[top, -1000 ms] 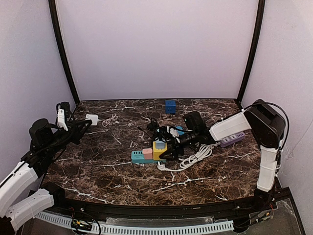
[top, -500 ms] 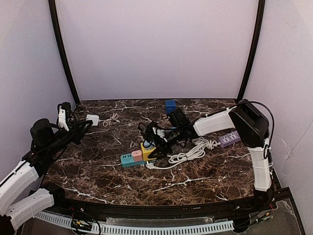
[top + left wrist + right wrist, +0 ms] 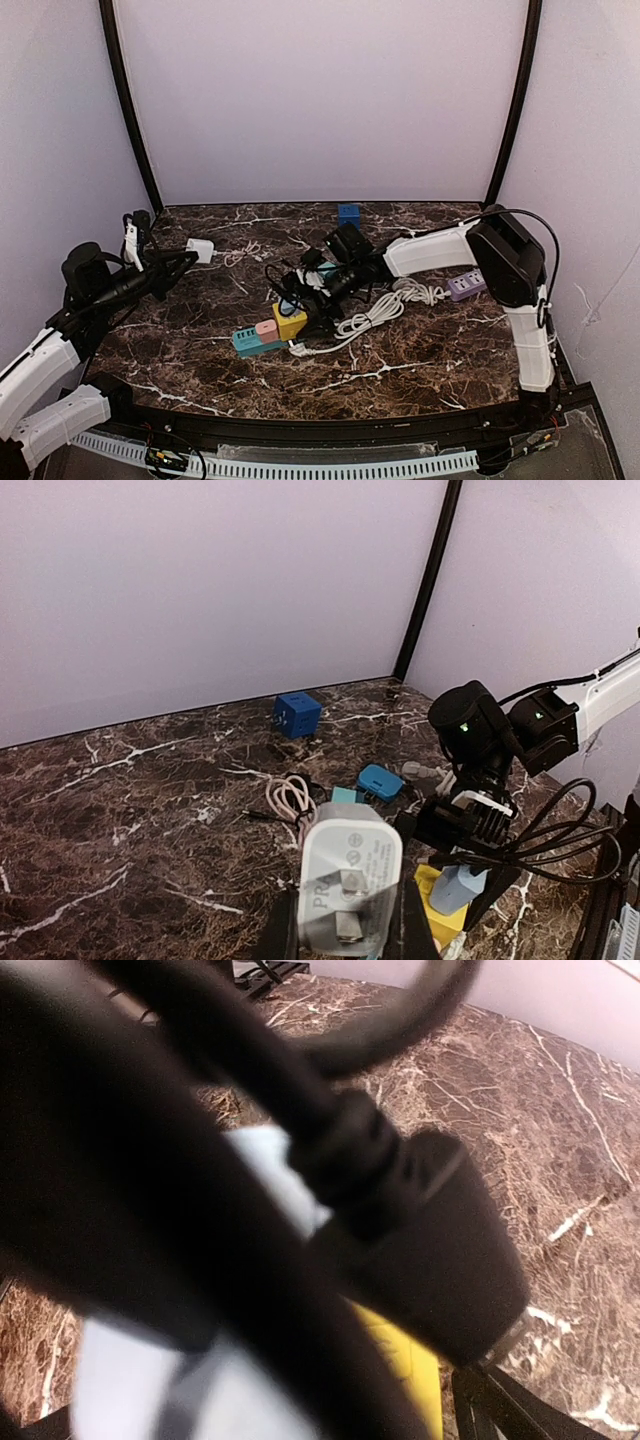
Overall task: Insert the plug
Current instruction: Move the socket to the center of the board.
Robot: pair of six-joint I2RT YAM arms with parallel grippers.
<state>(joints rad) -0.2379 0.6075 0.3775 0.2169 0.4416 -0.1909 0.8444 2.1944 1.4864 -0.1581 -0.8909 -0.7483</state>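
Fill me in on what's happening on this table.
The left gripper holds a white charger clamped in its jaws, raised above the left side of the table. The right gripper is down among the black cables beside the colourful power strip in the middle; whether it grips anything can't be told. The charger is not plugged in yet.

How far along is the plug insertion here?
Done: the left pincer grips the white charger, prongs showing. In hand: the right pincer is down among the black cables by the power strip; its grip is unclear. Left: the charger hangs well away from the strip, not plugged in.
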